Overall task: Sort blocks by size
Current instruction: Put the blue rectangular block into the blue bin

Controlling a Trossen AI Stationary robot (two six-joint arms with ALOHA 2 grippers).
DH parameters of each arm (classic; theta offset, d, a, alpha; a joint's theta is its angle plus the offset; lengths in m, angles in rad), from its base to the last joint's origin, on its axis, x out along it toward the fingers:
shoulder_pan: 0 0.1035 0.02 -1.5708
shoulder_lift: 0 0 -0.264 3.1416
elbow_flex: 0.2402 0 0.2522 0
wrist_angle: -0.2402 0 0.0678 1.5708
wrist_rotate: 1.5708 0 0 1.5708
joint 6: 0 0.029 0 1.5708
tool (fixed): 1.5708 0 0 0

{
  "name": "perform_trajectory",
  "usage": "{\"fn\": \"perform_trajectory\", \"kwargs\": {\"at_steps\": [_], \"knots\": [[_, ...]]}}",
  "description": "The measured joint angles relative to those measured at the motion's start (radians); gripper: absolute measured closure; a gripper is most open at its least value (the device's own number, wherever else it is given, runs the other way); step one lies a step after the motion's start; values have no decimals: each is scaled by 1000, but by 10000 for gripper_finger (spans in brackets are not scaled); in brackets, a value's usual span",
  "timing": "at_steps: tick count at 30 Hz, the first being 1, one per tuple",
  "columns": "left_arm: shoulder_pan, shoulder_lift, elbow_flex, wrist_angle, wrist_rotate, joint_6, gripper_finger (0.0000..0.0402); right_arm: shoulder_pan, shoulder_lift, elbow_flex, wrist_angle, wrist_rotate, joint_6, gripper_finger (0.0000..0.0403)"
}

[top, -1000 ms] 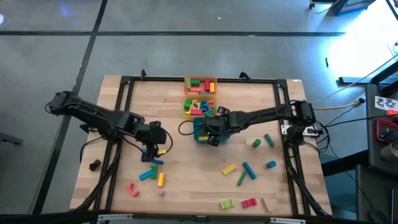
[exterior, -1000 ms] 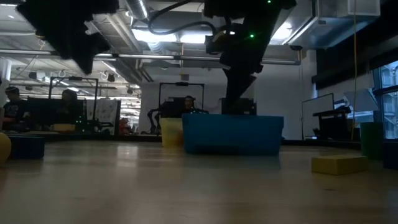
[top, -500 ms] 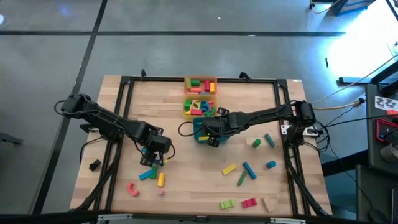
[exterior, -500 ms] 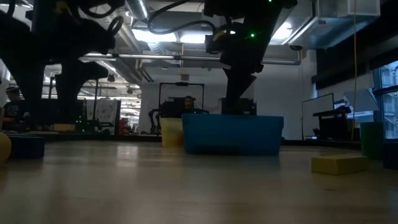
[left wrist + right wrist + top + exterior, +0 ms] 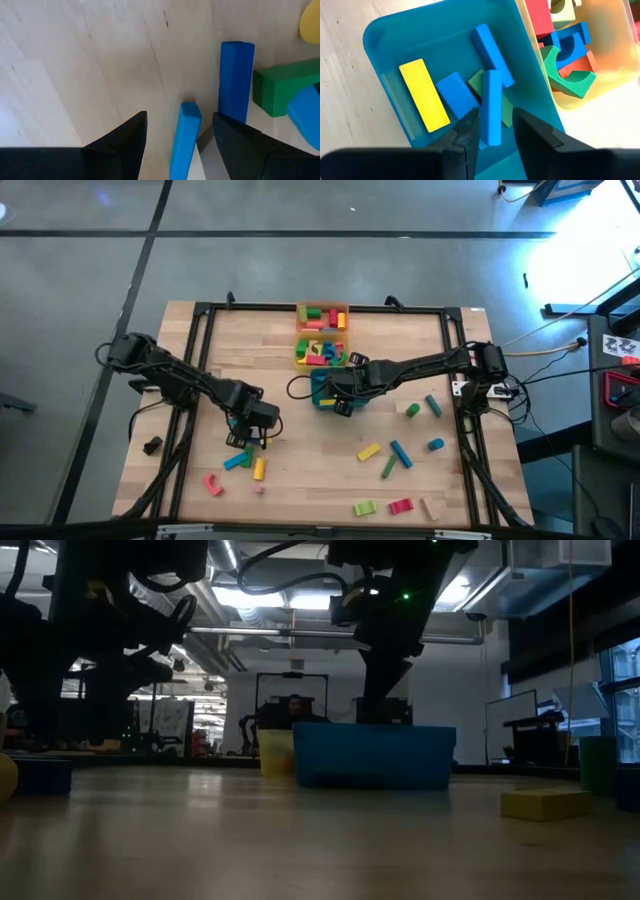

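Left end effector (image 5: 178,131) straddled a thin blue bar (image 5: 184,137), fingers spread.
Right end effector (image 5: 494,131) hung part open and empty over the teal tray (image 5: 385,30).

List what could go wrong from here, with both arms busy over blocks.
1. The left end effector stands open astride a thin blue block; a dark blue bar and a green block lie close beside it, so closing may nudge them.
2. The right end effector hangs empty over the teal tray, where blocks already overlap; lowered, it may knock them or bump the yellow tray alongside.
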Motion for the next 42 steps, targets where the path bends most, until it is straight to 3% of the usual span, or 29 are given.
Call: {"fn": "perform_trajectory", "kwargs": {"at_steps": [31,42], "knots": [[1,22,-30,35,15,16,192,1,0,0,-1,-53,0,285],[6,127,-30,28,19,44,192,1,0,0,-30,-53,0,285]]}}
